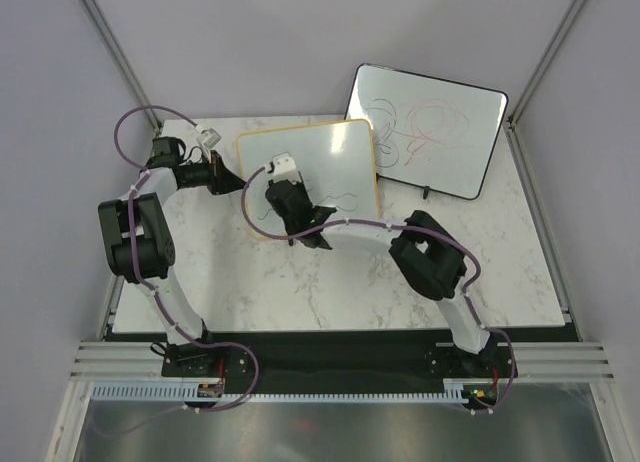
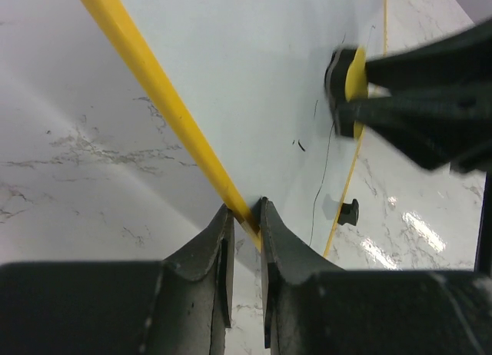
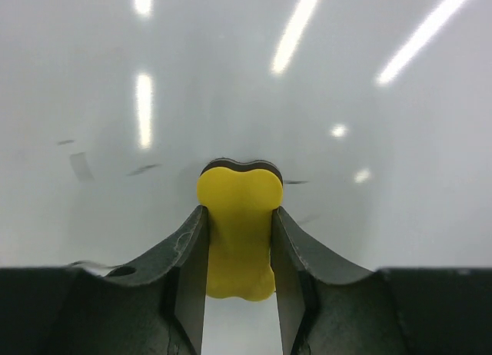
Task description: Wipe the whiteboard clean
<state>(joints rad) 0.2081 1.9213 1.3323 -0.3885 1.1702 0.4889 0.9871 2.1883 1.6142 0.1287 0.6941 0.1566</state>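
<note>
**Operator:** Top external view first. Where is the whiteboard (image 1: 335, 152)?

**Robot:** It sits on the table (image 1: 300, 282) toward the far side, a little left of centre and turned slightly off square. The black-framed board (image 1: 425, 127), with red and black scribbles, is just to its right at the far right corner.

**Operator:** What is your left gripper (image 2: 246, 207) doing?

**Robot:** I have it closed on the whiteboard's left edge. My two fingers pinch the yellow frame (image 2: 154, 78) between them.

**Operator:** And your right gripper (image 3: 239, 209)?

**Robot:** It is clamped on the eraser (image 3: 240, 187), a yellow bone-shaped block with a dark pad on its far face. I have it over the left half of the board, with the pad against the white surface.

**Operator:** Any ink on it?

**Robot:** Yes. A thin black wavy line (image 1: 345, 197) runs along the near part, right of my eraser, and a few faint specks show close to the pad. From the left wrist I also see one small black foot (image 2: 350, 211) by the near edge.
</note>
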